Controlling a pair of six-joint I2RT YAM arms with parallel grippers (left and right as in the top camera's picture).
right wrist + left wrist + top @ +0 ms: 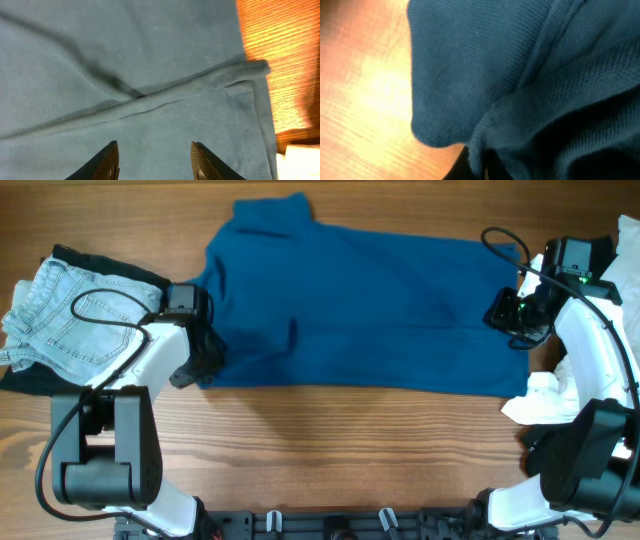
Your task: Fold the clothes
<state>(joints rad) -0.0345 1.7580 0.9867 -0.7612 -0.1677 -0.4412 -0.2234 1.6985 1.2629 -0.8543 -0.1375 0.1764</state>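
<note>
1. Right fingers (107, 161) stand partly open with nothing between them. They hang over the shirt (360, 310) near its right edge, and a doubled hem line runs across the cloth just ahead of the tips.
2. Left fingers (192, 368) sit at the shirt's lower-left corner. Bunched blue knit fills the wrist view, and the fingers are shut.
3. Deep blue and mostly smooth, the shirt lies flat as a long rectangle across the middle of the worktop (350, 440). A faint crease runs along its length, and a flap of cloth juts from its upper-left corner.
4. Its lower edge is straight, with a broad band of bare wood below it. At its right edge the hem is folded over at the corner, and bare wood shows just past it.
5. Left of the shirt, crumpled pale denim shorts (60, 315) lie on a black garment (100, 262), with the left arm between them and the shirt.
6. Past the shirt's lower-right corner a white garment (545, 395) lies beside the right arm.
</note>
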